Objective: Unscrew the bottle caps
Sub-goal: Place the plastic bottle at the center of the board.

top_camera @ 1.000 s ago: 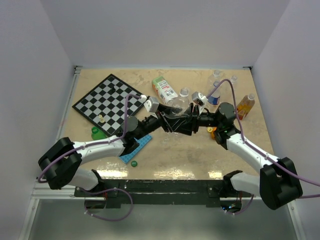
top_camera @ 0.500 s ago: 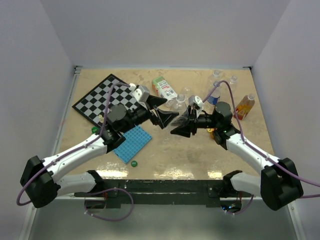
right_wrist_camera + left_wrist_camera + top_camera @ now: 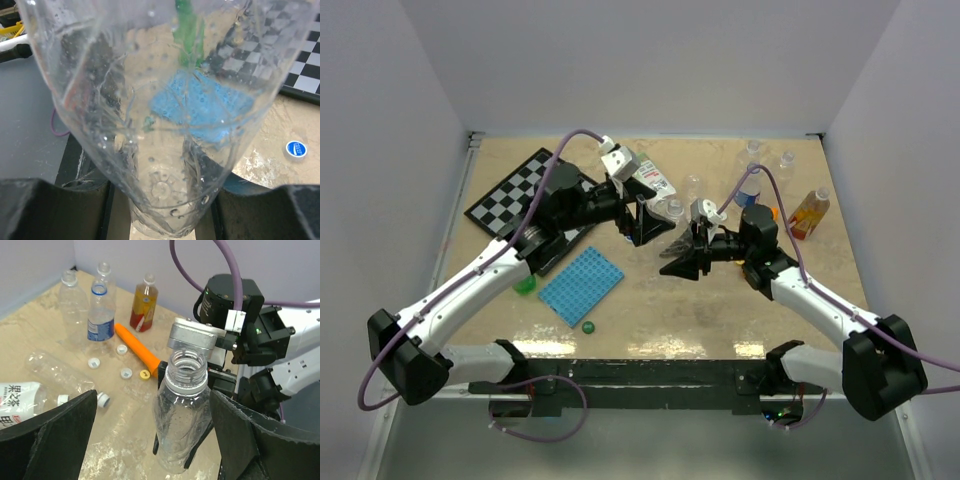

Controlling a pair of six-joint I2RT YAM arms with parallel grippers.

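A clear bottle (image 3: 182,410) with a bare threaded neck and a white ring is tilted above the table, and my right gripper (image 3: 160,200) is shut on its lower end. From above, its neck (image 3: 671,208) shows just beside my left gripper (image 3: 642,218). In the left wrist view my left gripper (image 3: 152,405) is open wide, one finger on either side of the bottle, touching nothing. Several loose bottle caps lie on the table: white ones (image 3: 94,362) (image 3: 126,373), a yellow one (image 3: 145,374), a blue one (image 3: 297,149) and a green one (image 3: 588,326).
A chessboard (image 3: 510,195) lies at back left, with a blue studded plate (image 3: 580,285) in front of it. An orange carrot toy (image 3: 137,346), a blue-labelled bottle (image 3: 100,315), an amber bottle (image 3: 142,305) and a lying clear bottle (image 3: 55,371) crowd the back right. A white labelled bottle (image 3: 650,178) lies mid-back.
My left gripper has opened wide and drawn back up and left, away from the bottle's neck. The right gripper kept its hold on the bottle and barely moved.
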